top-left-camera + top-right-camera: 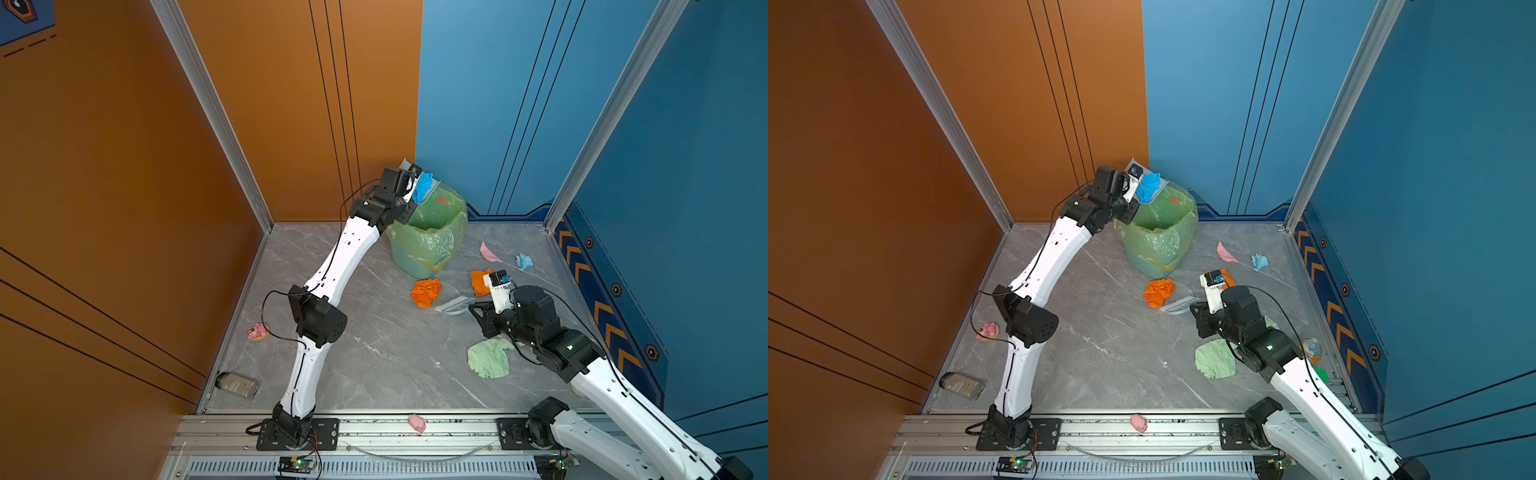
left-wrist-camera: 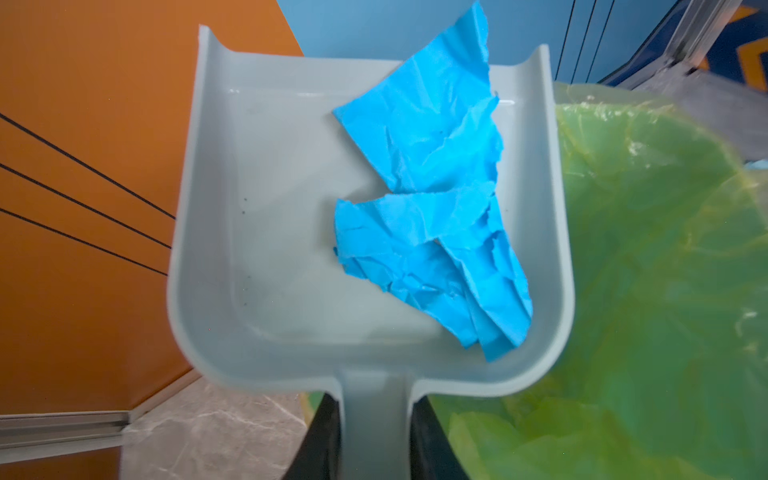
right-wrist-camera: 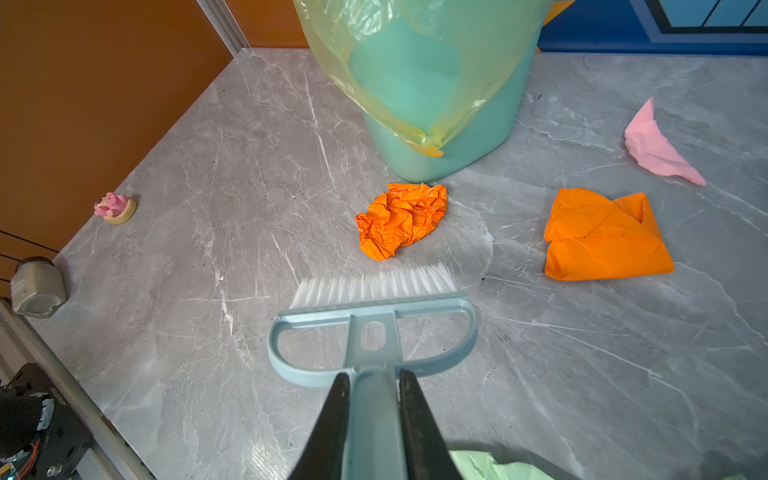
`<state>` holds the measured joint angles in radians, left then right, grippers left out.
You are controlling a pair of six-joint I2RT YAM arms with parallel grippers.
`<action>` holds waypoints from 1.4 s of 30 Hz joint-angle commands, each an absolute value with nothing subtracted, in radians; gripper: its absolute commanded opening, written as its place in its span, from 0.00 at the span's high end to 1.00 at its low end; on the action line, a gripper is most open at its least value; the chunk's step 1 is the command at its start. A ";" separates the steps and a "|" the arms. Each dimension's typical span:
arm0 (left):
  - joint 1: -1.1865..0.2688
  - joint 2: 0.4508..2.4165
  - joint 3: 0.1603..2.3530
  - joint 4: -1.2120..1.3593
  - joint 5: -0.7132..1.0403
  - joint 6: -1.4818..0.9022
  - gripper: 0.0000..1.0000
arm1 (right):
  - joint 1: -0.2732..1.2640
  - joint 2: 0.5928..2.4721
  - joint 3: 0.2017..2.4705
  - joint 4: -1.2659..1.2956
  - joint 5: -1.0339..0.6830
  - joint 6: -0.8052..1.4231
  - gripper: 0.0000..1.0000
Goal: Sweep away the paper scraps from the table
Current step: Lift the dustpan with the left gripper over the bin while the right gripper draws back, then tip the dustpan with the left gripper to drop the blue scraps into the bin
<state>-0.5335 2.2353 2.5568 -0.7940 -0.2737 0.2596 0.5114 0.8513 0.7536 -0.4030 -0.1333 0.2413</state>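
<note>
My left gripper point(image 2: 376, 399) is shut on the handle of a grey dustpan point(image 2: 291, 208), raised beside the rim of the green-lined bin point(image 1: 419, 257). A bright blue paper scrap point(image 2: 436, 166) lies in the pan. My right gripper point(image 3: 371, 382) is shut on the handle of a pale blue brush point(image 3: 374, 316), whose white bristles stand just short of a crumpled orange scrap point(image 3: 403, 218). On the table point(image 1: 374, 353) also lie a folded orange scrap point(image 3: 602, 237), a pink scrap point(image 1: 489, 253), a pale blue scrap point(image 1: 524, 262) and a green scrap point(image 1: 489, 358) by the right arm.
A pink figurine on a round base point(image 1: 258, 332) and a jar on its side point(image 1: 237, 385) sit along the left wall. A small pink pig point(image 1: 417, 423) rests on the front rail. A can point(image 1: 1311, 348) stands near the right wall.
</note>
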 commanded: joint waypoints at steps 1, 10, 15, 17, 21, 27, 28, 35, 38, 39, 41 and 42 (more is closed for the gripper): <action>-0.555 2.254 2.588 -0.795 -0.399 0.393 1.00 | 0.515 0.883 0.759 -0.337 -0.134 0.240 1.00; -0.577 2.284 2.592 -0.792 -0.545 0.604 1.00 | 0.515 0.974 0.788 -0.286 -0.163 0.222 1.00; -0.584 2.277 2.593 -0.793 -0.588 0.705 1.00 | 0.515 1.010 0.800 -0.275 -0.161 0.213 1.00; -0.586 2.272 2.595 -0.790 -0.595 0.742 1.00 | 0.515 1.021 0.801 -0.266 -0.155 0.215 1.00; -0.585 2.270 2.594 -0.777 -0.622 0.819 1.00 | 0.515 1.040 0.806 -0.251 -0.162 0.221 1.00; -0.587 2.262 2.590 -0.759 -0.620 0.909 1.00 | 0.520 1.052 0.809 -0.252 -0.172 0.221 1.00; -0.589 2.263 2.584 -0.751 -0.629 0.935 1.00 | 0.521 1.051 0.808 -0.254 -0.173 0.220 1.00; -0.601 2.268 2.537 -0.669 -0.685 1.123 1.00 | 0.524 1.039 0.798 -0.259 -0.166 0.223 1.00; -0.601 2.267 2.518 -0.632 -0.716 1.204 1.00 | 0.526 1.039 0.796 -0.255 -0.167 0.225 1.00; -0.601 2.264 2.517 -0.628 -0.716 1.224 1.00 | 0.526 1.041 0.795 -0.250 -0.167 0.224 1.00; -0.598 2.258 2.512 -0.618 -0.716 1.251 1.00 | 0.528 1.049 0.795 -0.244 -0.169 0.226 1.00; -0.598 2.255 2.512 -0.618 -0.715 1.258 1.00 | 0.527 1.052 0.794 -0.240 -0.170 0.228 1.00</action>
<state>-0.5949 2.2780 2.5187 -0.6640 -0.6807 1.1809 0.5182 1.0485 0.7811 -0.2749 -0.1566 0.2337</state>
